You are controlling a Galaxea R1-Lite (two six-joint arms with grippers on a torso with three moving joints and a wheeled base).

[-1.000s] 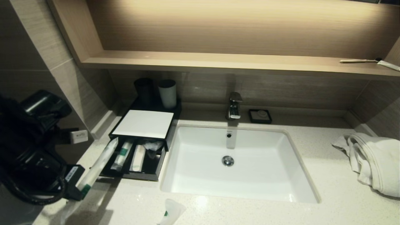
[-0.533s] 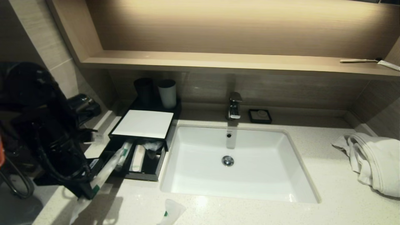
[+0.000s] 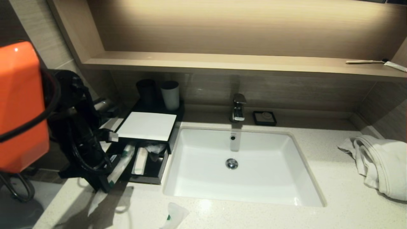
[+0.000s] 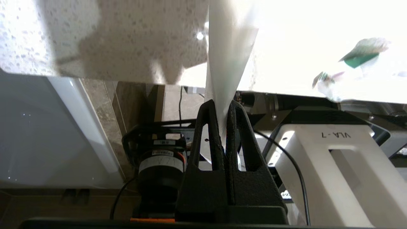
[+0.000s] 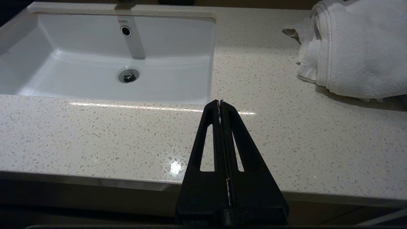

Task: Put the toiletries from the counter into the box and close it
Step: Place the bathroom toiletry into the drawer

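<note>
The black box (image 3: 148,179) stands left of the sink with its white lid (image 3: 146,125) on top and its drawer pulled out, several white packets lying in it. My left gripper (image 3: 106,185) is shut on a long white packet with a green band (image 3: 120,167), held slanted, its far end over the drawer's left side. In the left wrist view the gripper (image 4: 222,103) pinches the packet (image 4: 227,63). A crumpled white and green packet (image 3: 174,216) lies on the counter's front edge. My right gripper (image 5: 220,102) is shut and empty, high over the counter's front edge.
The white sink (image 3: 235,128) with its faucet (image 3: 238,108) fills the middle. A soap dish (image 3: 264,117) sits behind it. A folded white towel (image 3: 381,162) lies at the right. Two cups (image 3: 170,94) stand behind the box. A toothbrush (image 3: 365,62) lies on the shelf.
My left arm has swung right toward the box, carrying the long packet; its far end has moved from the drawer's left edge to over the drawer. The right arm has not moved.
</note>
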